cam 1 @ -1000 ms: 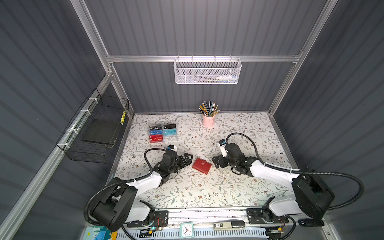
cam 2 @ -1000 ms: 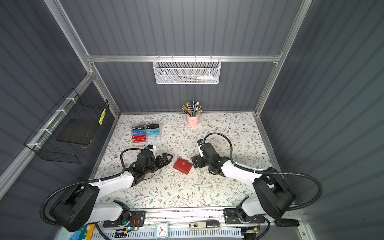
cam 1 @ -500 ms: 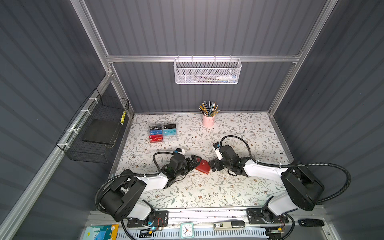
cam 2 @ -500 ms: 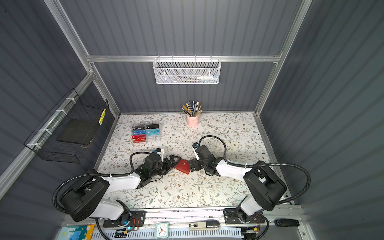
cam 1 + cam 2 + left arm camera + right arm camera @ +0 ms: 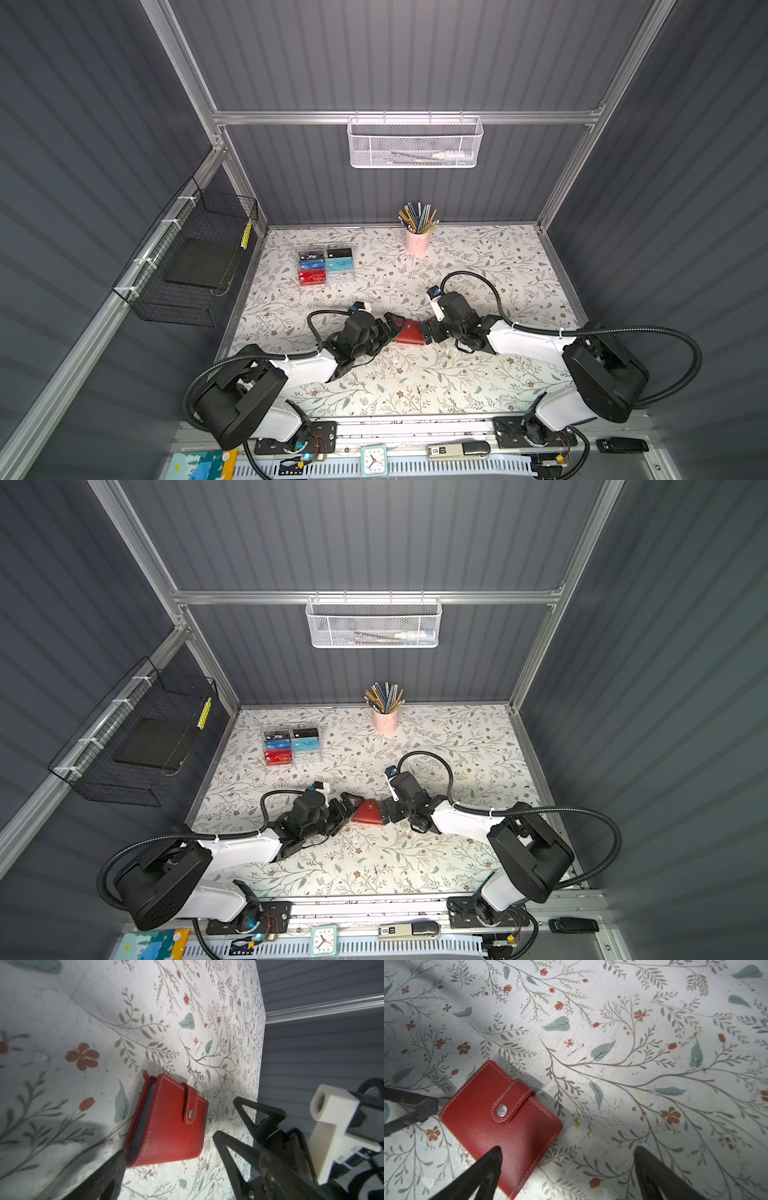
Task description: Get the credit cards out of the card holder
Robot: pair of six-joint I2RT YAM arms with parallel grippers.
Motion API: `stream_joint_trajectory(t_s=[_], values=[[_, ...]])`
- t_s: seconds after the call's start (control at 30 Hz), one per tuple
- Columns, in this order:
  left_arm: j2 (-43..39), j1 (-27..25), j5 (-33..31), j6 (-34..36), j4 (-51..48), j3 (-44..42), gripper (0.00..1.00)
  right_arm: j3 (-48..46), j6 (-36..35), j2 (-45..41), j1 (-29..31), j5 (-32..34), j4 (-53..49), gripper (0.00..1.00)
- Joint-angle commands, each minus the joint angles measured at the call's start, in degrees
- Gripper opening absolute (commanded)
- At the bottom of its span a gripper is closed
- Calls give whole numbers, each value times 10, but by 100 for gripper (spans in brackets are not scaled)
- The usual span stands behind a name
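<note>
1. right gripper [image 5: 568, 1150]: jaws wide, holding nothing. one finger [image 5: 488, 1165] hangs over the near edge of the red card holder [image 5: 500, 1124]; can't tell if it touches.
2. left gripper [image 5: 392, 327]: also wide and empty. its fingertip [image 5: 113, 1167] is just beside the holder's corner, on the side opposite the right gripper.
3. holder lies flat on the floral table [image 5: 633, 1064], right between both grippers, closed, snap tab [image 5: 510, 1101] buttoned.
4. credit cards hidden inside; only blue-grey sleeve edges [image 5: 144, 1118] show at the holder's open side.
5. handling guess: light, with a soft leather-look cover, and likely to slide on the table. pin one cover and lift the tab by its free end at the snap. cards are probably thin, stiff and slick, so pinch an exposed edge.
</note>
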Motion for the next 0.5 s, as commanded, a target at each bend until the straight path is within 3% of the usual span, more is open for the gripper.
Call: stream_joint_trajectory(t_s=[0.0, 0.23, 0.47], values=[[-5, -2, -16, 1, -34, 11, 100, 9, 12, 11, 9, 7, -11, 99], [72, -2, 18, -18, 51, 41, 100, 7, 25, 9, 26, 29, -22, 99], [25, 30, 12, 12, 2, 44, 100, 28, -10, 30, 59, 72, -24, 99]])
